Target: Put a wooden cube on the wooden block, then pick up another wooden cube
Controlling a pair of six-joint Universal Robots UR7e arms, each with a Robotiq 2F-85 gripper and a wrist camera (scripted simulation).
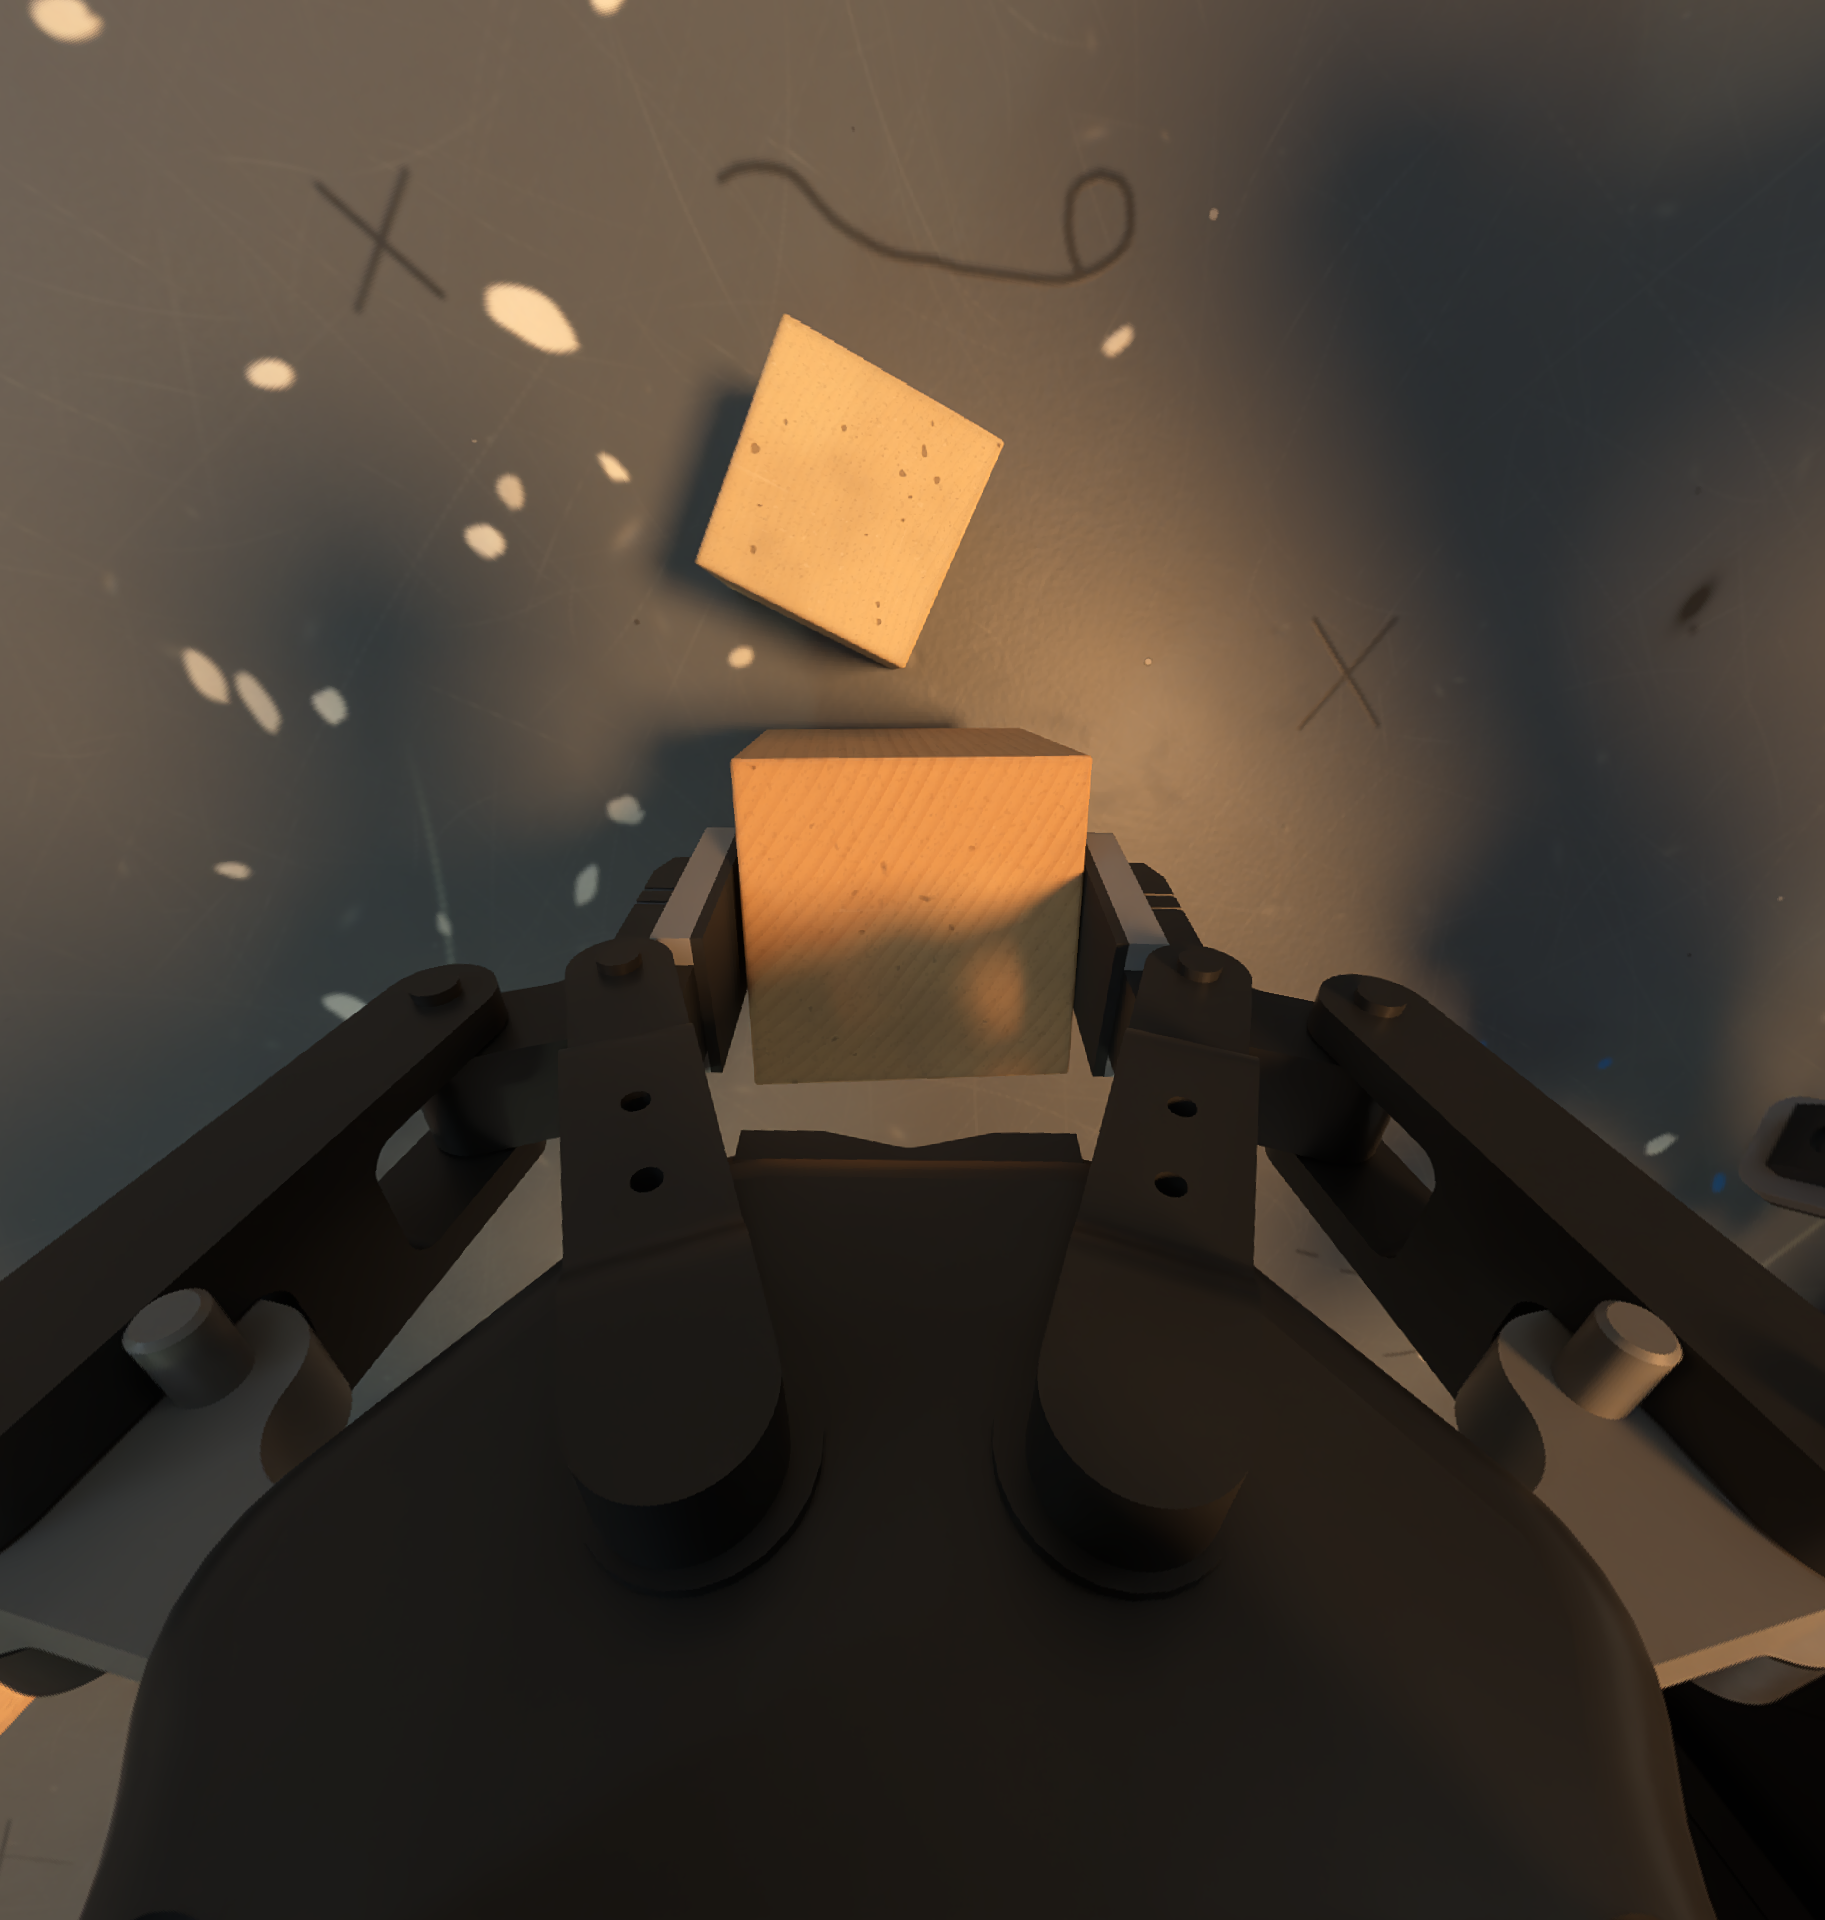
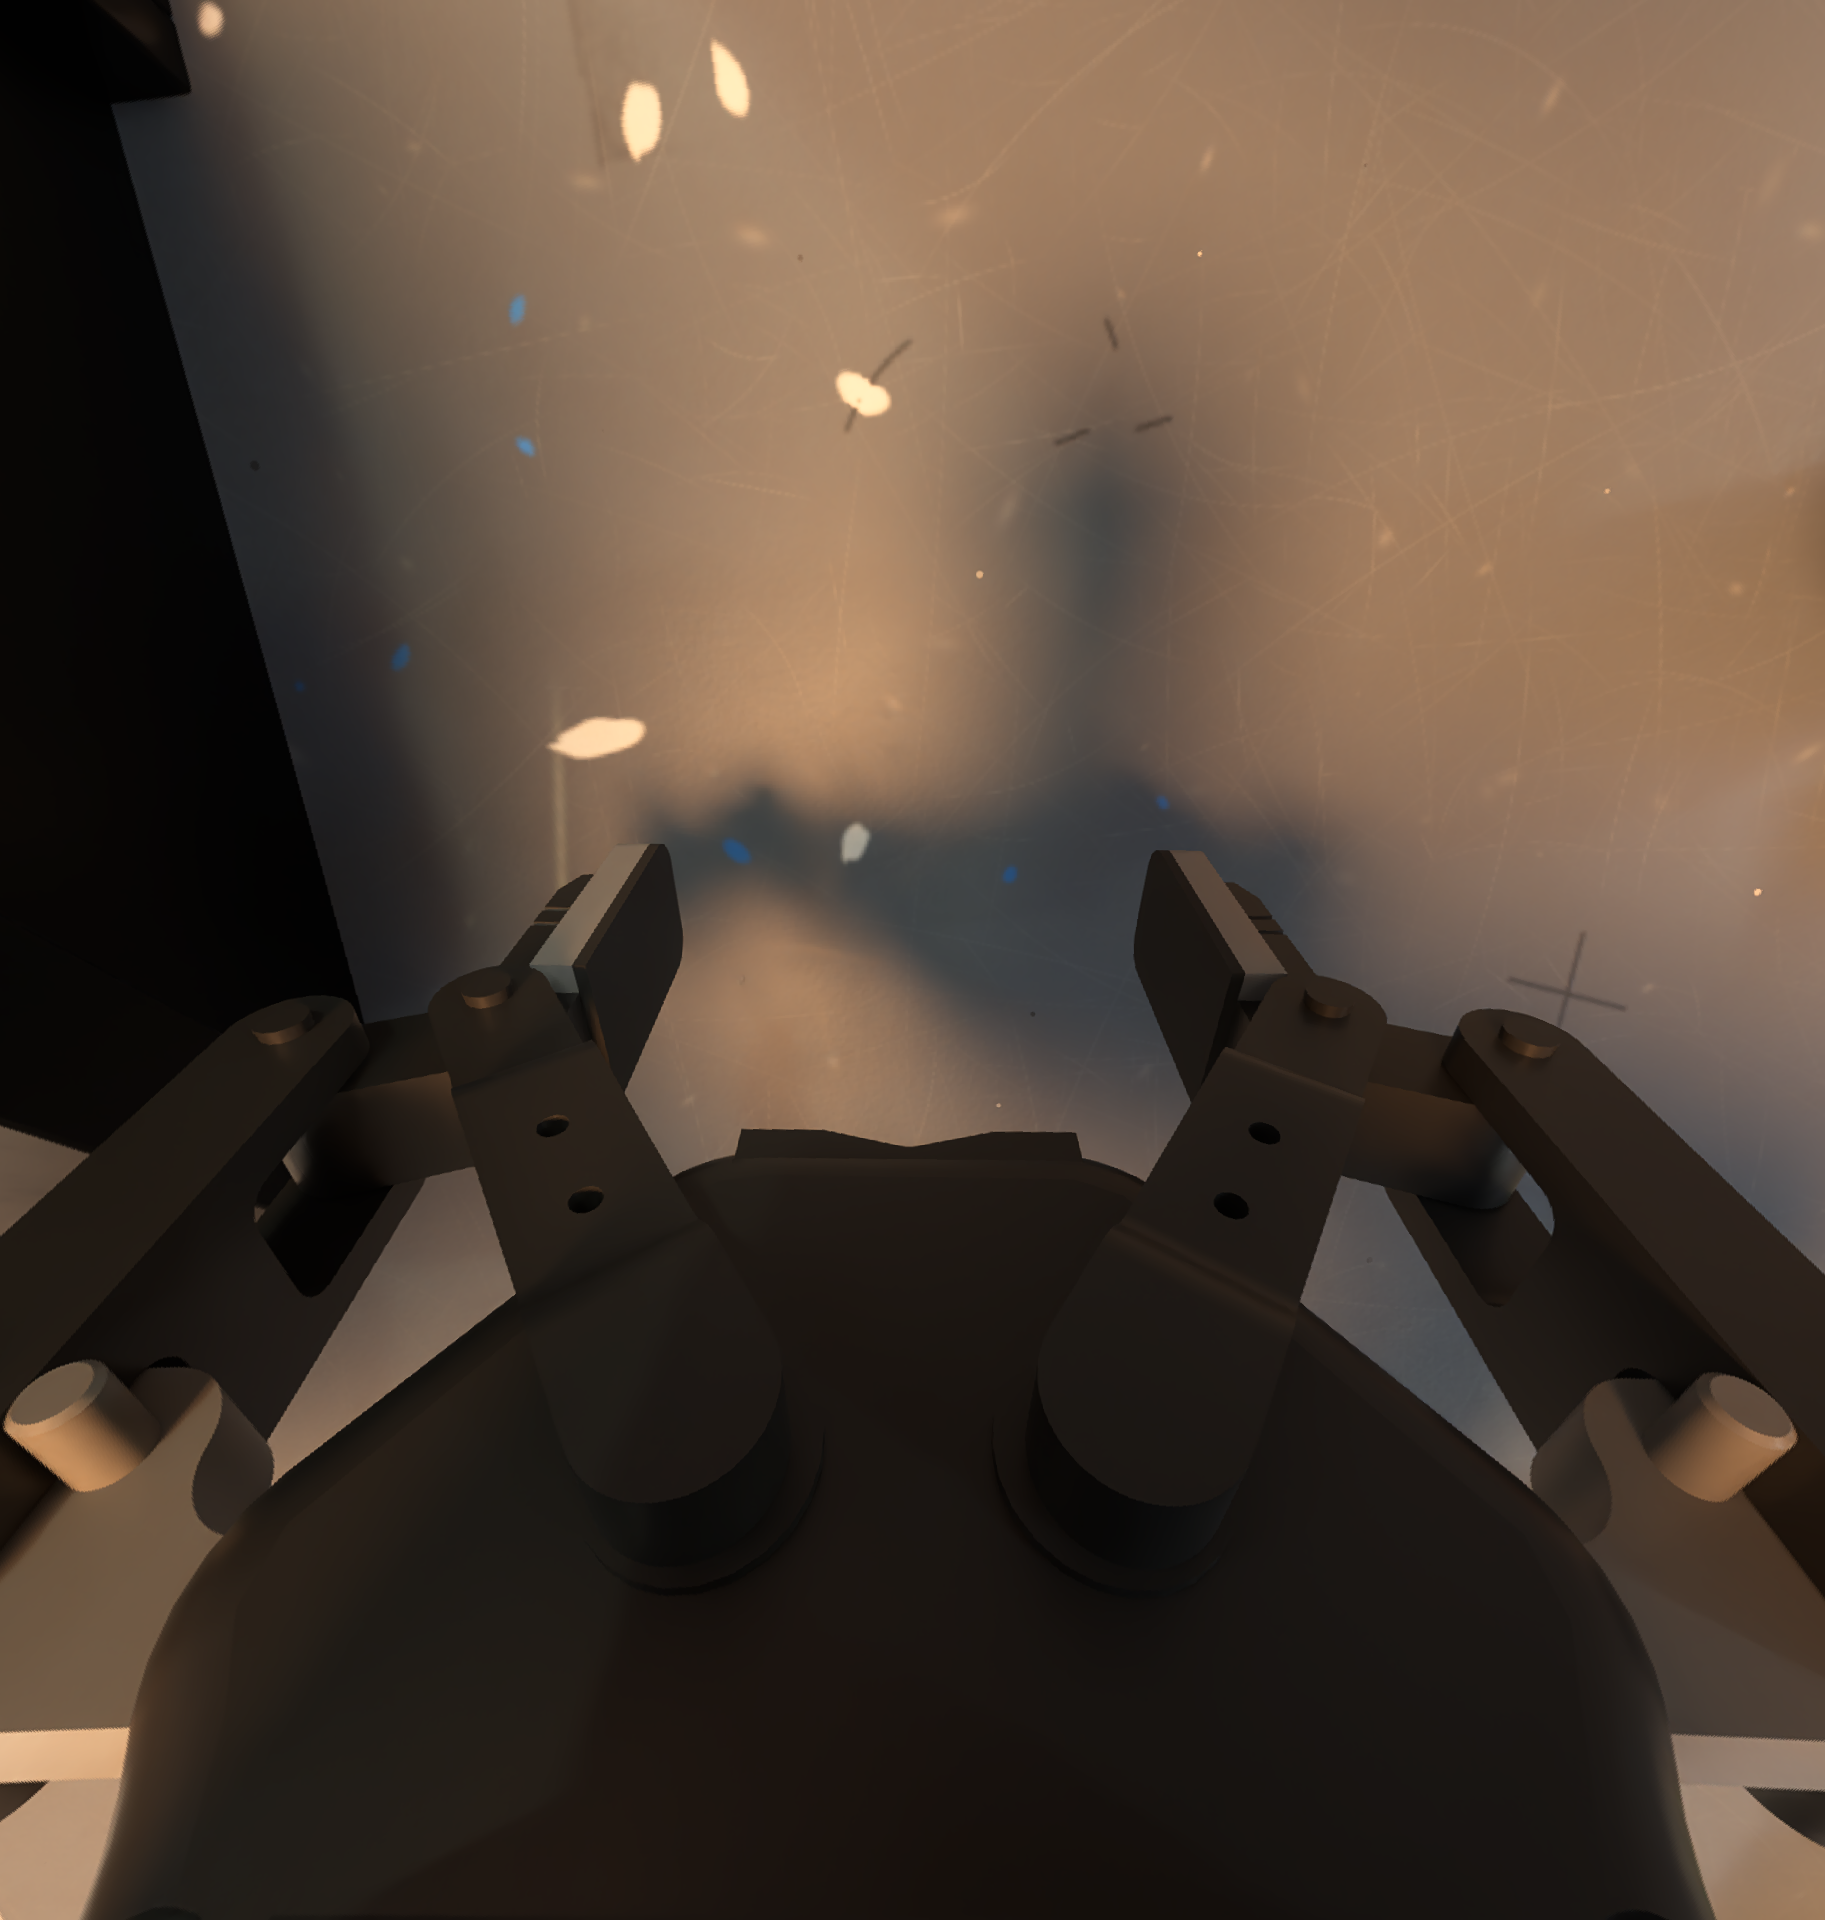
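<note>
The left tool (image 1: 908, 935) clamps a wooden cube (image 1: 908, 904) by two opposite flat faces, seemingly rigid, light and grippy, above a wooden block (image 1: 851, 488) at twelve o'clock on the bench (image 1: 1407, 416), while the right tool (image 2: 908, 966) hangs spread wide and empty.

Both wrist cameras look down, close above tabletop (image 1: 1303, 468).

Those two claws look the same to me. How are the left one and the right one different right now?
The left gripper has its fingers shut on a wooden cube; the right gripper holds nothing. The left fingers stand as close as the cube's sides allow, the right fingers spread wide. Another wooden piece lies ahead of the left gripper; only speckled table lies ahead of the right. Both have the same dark two-finger build.
</note>
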